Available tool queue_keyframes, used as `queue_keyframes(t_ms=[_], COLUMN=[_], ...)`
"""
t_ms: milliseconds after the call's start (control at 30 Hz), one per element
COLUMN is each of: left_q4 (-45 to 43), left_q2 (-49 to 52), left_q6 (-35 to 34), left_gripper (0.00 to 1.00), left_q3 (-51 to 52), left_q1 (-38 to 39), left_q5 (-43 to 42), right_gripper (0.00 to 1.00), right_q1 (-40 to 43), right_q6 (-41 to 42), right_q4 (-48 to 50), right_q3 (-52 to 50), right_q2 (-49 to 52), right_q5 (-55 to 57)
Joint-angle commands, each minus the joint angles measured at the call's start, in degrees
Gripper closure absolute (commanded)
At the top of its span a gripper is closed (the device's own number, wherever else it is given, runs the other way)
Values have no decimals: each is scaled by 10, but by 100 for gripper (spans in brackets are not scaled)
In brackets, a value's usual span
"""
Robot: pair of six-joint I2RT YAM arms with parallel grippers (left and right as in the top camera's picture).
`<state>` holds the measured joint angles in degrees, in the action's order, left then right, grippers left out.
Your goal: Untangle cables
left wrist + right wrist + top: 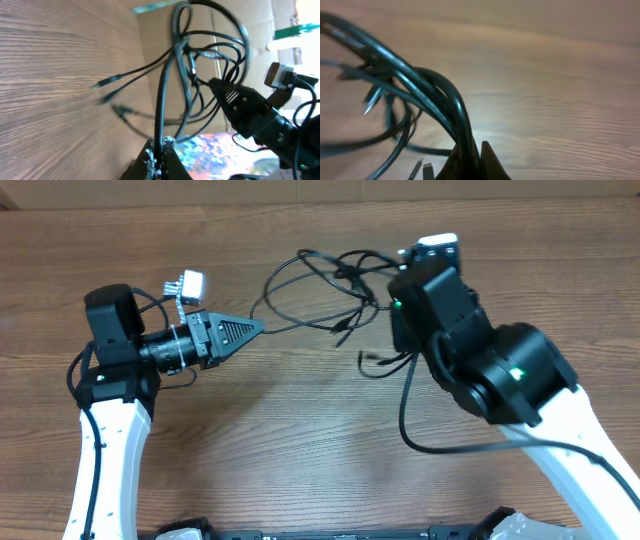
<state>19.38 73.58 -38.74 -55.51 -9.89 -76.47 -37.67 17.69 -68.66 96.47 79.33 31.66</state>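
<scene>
Both closed tight on the cables [318, 280]: left pincer [256, 328] grips one strand, right pincer [470, 160] grips a bunch, and the tangle spans left-right between them near the bench [260, 450] far edge, with the knot nearer the right arm.

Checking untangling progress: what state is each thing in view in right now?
thin black flexible cables: tangled in loops, strung between both grippers
left gripper: shut, pinching a cable strand
right gripper: shut, pinching cable strands
</scene>
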Motion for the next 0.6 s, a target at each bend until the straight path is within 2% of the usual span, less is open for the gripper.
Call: queue_keyframes(t_ms=[0,133,367,467,567], left_q4=[1,1,1,1,1], left_q2=[2,2,2,2,2], left_q6=[24,30,30,30,29], left_gripper=[96,96,96,96,96], left_q3=[-5,-5,-5,-5,-5], left_q1=[-32,-52,-79,-78,-75], left_q5=[-47,-75,-77,-77,-83], right_gripper=[96,96,96,96,96], right_q1=[10,10,11,11,11], right_q6=[37,38,38,25,-39], right_q4=[-2,-2,0,3,8], right_q3=[12,12,12,12,12], right_q2=[-45,-73,-118,-128,-130], right_q5=[190,223,246,182,54])
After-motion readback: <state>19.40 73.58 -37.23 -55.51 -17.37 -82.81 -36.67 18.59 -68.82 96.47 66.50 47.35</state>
